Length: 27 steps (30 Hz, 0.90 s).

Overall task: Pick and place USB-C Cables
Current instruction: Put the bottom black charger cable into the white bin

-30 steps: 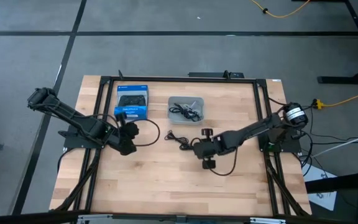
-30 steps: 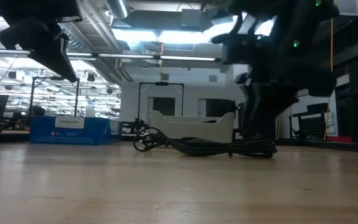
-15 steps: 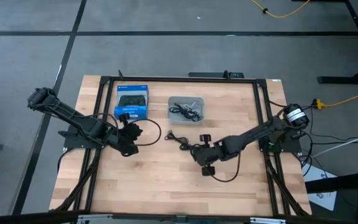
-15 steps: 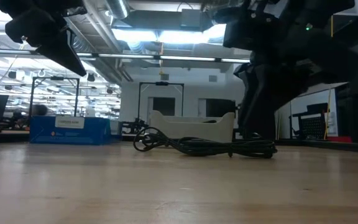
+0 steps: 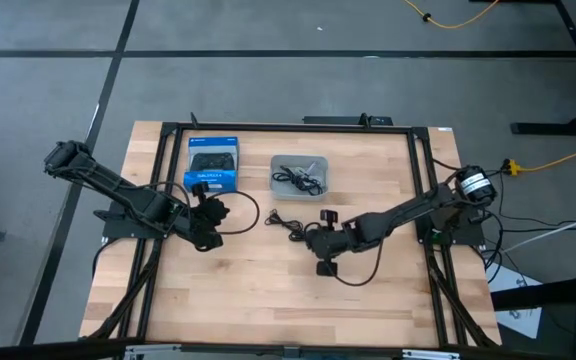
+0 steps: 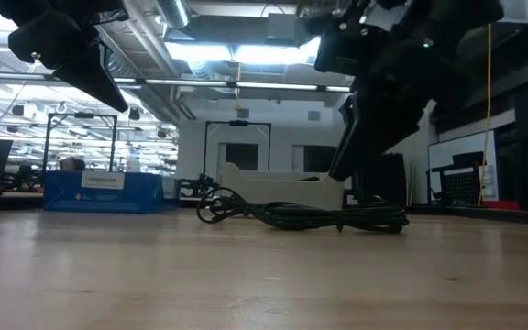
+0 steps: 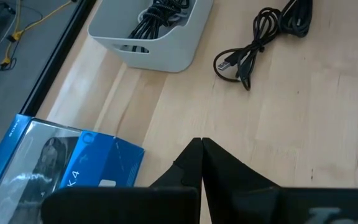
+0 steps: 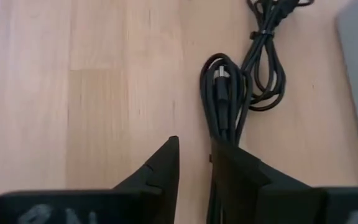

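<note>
Two black USB-C cables (image 5: 288, 222) lie coiled side by side on the table's middle, also seen in the low view (image 6: 291, 215). More black cables sit in the grey bin (image 5: 300, 176); a white one shows too. My right gripper (image 5: 308, 238) hovers at the loose cables' right end, open by a narrow gap (image 8: 194, 149), with one finger (image 8: 229, 163) over a cable bundle (image 8: 227, 93). My left gripper (image 7: 201, 144) is shut and waits above the table near the blue box (image 5: 212, 165). My right gripper comes at the near cable bundle (image 8: 225, 124) along its length. The bundle runs under one finger, not between the two. I cannot tell whether the finger touches it. The bundle lies flat on the table.
The blue box (image 7: 55, 168) rests flat near the table's far left, and the grey bin (image 7: 154, 43) stands to its right. A black frame (image 5: 168, 200) borders the table. Bare wood (image 5: 268, 290) stretches toward the near edge.
My right gripper has moved a little toward the table's left, closer to the loose cables, and has turned at the wrist while doing so. The cables have stayed where they were.
</note>
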Tool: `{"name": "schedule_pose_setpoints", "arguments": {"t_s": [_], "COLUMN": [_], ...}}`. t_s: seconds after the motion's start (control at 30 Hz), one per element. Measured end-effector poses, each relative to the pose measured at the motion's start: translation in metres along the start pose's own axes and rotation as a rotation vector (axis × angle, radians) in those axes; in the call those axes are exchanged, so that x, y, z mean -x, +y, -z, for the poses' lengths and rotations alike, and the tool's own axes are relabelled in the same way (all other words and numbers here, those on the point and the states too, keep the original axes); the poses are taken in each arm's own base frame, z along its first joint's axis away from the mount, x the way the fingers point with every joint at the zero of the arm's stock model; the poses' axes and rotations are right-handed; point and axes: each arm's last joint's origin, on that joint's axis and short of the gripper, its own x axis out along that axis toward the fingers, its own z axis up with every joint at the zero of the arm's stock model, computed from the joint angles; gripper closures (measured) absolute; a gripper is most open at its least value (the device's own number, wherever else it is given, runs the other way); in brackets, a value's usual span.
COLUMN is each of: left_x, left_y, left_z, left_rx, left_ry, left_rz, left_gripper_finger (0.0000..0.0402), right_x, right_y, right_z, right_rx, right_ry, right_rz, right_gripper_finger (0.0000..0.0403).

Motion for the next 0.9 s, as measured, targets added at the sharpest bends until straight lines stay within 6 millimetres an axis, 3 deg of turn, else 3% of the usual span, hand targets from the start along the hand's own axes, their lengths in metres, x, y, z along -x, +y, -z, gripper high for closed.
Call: {"name": "schedule_pose_setpoints", "arguments": {"t_s": [0.17,0.5,0.9], "left_x": [0.0,0.0,0.0], "left_y": [0.0,0.0,0.0], "left_z": [0.0,0.0,0.0], "left_rx": [0.001,0.001,0.001], "left_ry": [0.0,0.0,0.0], "left_rz": [0.0,0.001,0.0], "left_gripper_finger": [0.0401,0.0401,0.0401], "right_x": [-0.003,-0.005,-0.009], "right_y": [-0.01,-0.017,-0.021], "right_z": [-0.002,-0.004,0.002], "right_rx": [-0.031,-0.042,0.055], "right_ry": [0.022,0.028,0.028], "right_rz": [-0.04,-0.03,0.007], "right_gripper_finger": [0.0287,0.0201,0.0195]}}
